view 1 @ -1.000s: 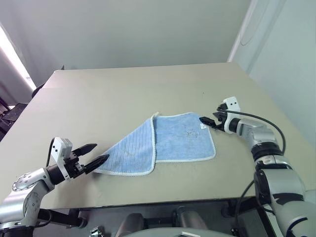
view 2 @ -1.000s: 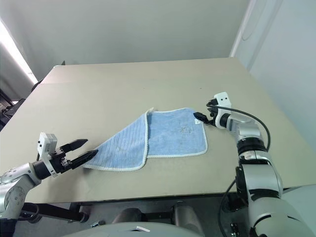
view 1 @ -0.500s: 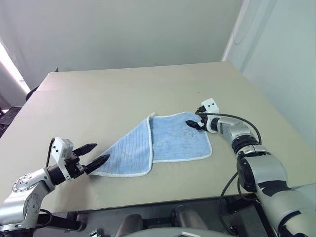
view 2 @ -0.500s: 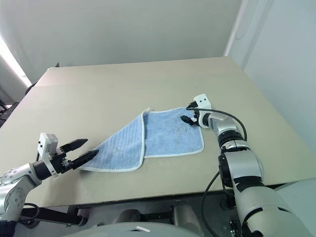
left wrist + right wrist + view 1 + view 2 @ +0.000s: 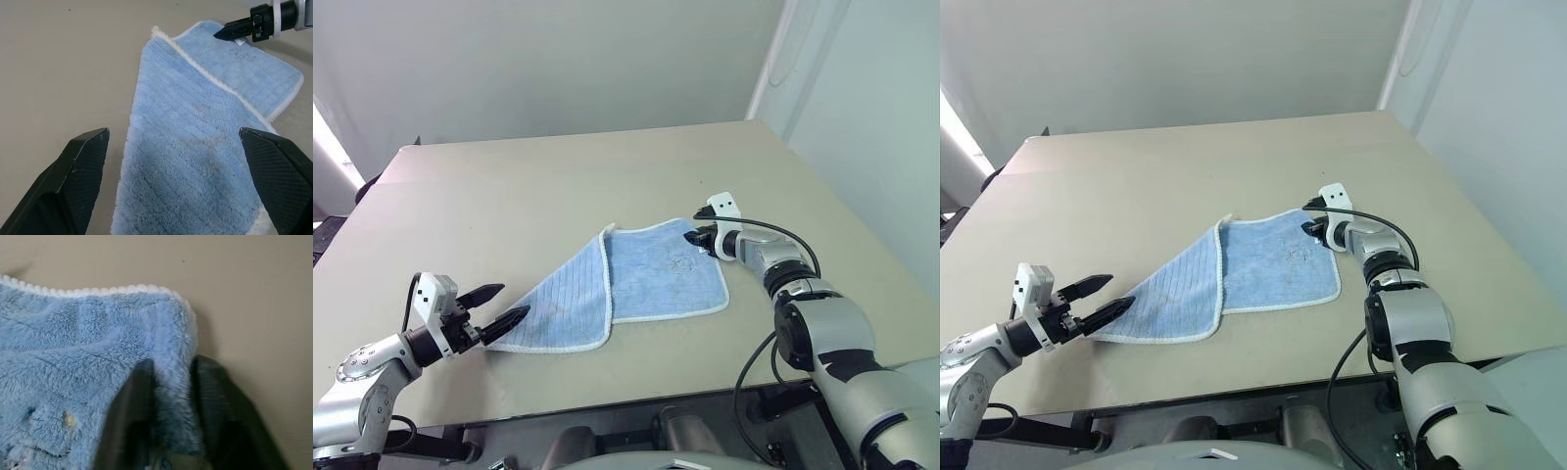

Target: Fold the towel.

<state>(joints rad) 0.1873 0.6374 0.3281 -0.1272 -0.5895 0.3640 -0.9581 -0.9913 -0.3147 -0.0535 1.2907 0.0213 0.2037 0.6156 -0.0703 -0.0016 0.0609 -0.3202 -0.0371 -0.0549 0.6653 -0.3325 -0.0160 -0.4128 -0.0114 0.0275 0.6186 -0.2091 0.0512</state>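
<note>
The light-blue towel point(image 5: 651, 274) with white edging lies on the tan table point(image 5: 538, 186). Its left part is turned over in a ribbed triangular flap, and its right part lies fluffy side up. My right gripper point(image 5: 693, 236) is at the towel's far right corner, shut on a pinch of the fluffy edge point(image 5: 171, 396) that bulges between the two fingers point(image 5: 137, 416). My left gripper point(image 5: 514, 300) hovers open just off the flap's near left tip, touching nothing. In the left wrist view the ribbed flap point(image 5: 186, 147) lies ahead between the open fingers point(image 5: 83, 166).
The table's front edge point(image 5: 607, 392) runs just below the towel and my arms. Bare tabletop stretches beyond the towel to the far wall. A pale wall point(image 5: 862, 117) stands off the table's right side.
The right gripper moved left onto the towel's far right corner and shut on it. The left gripper stayed open in place. The head views panned slightly.
</note>
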